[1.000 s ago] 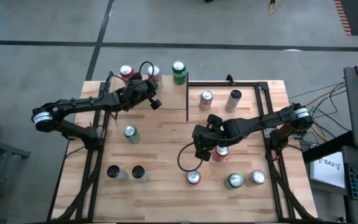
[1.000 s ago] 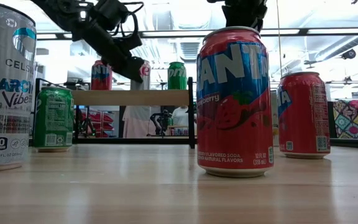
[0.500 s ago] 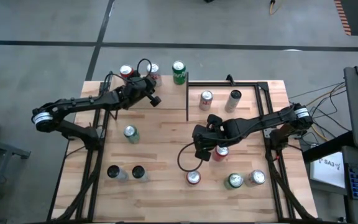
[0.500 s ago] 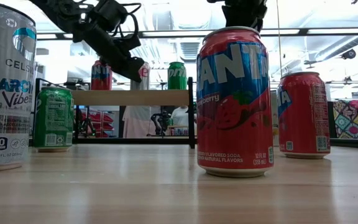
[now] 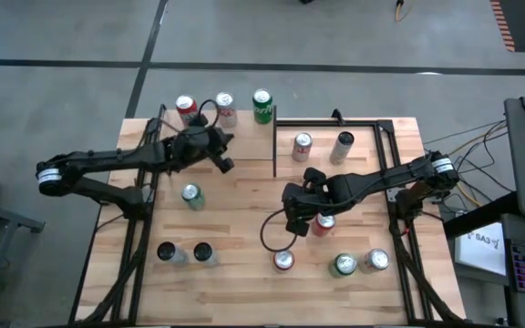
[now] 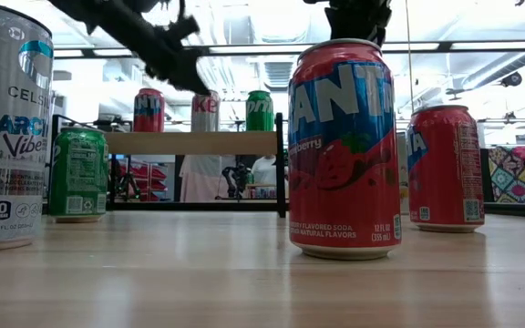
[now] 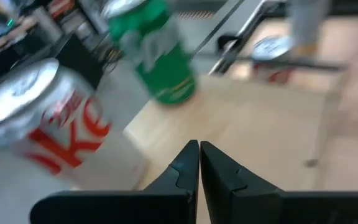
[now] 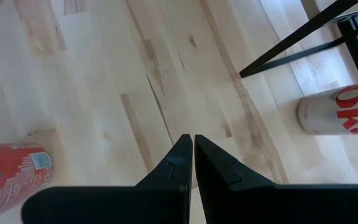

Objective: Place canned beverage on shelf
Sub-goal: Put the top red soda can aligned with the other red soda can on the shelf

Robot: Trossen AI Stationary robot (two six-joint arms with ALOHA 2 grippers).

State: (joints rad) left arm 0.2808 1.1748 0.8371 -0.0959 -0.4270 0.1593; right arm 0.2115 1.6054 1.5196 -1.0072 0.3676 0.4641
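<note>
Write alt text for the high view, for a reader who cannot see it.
Three cans, red, silver and green, stand on the shelf at the table's far edge. The shut left gripper hangs just before them. The shut right gripper hovers mid-table among other cans.

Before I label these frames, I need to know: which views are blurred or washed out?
Left wrist view: motion-smeared, the green can and Coke can soft. Low view: bright backlight behind the shelf, left arm blurred. High and right wrist views: sharp, evenly lit.
</note>
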